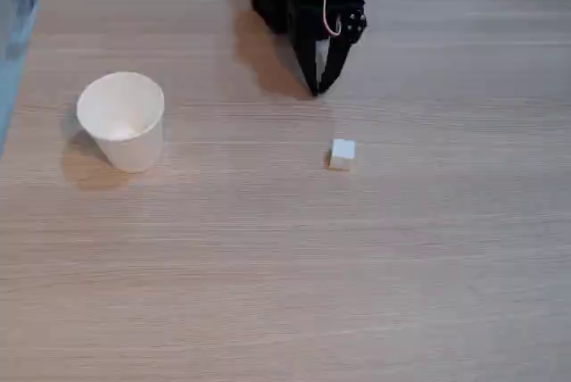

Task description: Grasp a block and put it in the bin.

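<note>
The block (343,153) sits free on the counter (285,266), right of the middle in the fixed view, just below the jaws and apart from them. The jaws point down at the far side of the counter; the gripper (318,87) narrows to a dark tip, its fingers drawn together with nothing between them. Its shadow falls on the wood to the left. The arm above it is black, carries a pink cable, and is cut off by the top edge of the frame. The cup (122,120) stands upright well to the left of the block, mouth open; what shows of its inside is bare white. The block's lower edge looks tan.
</note>
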Available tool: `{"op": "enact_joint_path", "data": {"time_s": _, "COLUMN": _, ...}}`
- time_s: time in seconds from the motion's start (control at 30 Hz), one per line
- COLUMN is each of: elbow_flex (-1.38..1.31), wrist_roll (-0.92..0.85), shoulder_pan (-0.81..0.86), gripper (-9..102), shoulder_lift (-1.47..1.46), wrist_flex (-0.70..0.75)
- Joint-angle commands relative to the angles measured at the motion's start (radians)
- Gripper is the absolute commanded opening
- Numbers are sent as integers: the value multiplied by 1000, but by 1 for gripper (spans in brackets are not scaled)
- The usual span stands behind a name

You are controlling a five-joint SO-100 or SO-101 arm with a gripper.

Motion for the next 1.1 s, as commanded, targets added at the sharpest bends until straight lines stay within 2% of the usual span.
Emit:
{"op": "enact_joint_path", "data": {"time_s": 0.0, "elbow_flex": 11, "wrist_roll": 55, "shoulder_pan": -63, "gripper": 0, "shoulder_lift": 3, "wrist_flex": 5}}
{"op": "enact_joint_path", "data": {"time_s": 1.07, "elbow_flex": 11, "wrist_roll": -58, "shoulder_pan": -15, "gripper": 0, "shoulder_lift": 3, "wrist_flex": -12}}
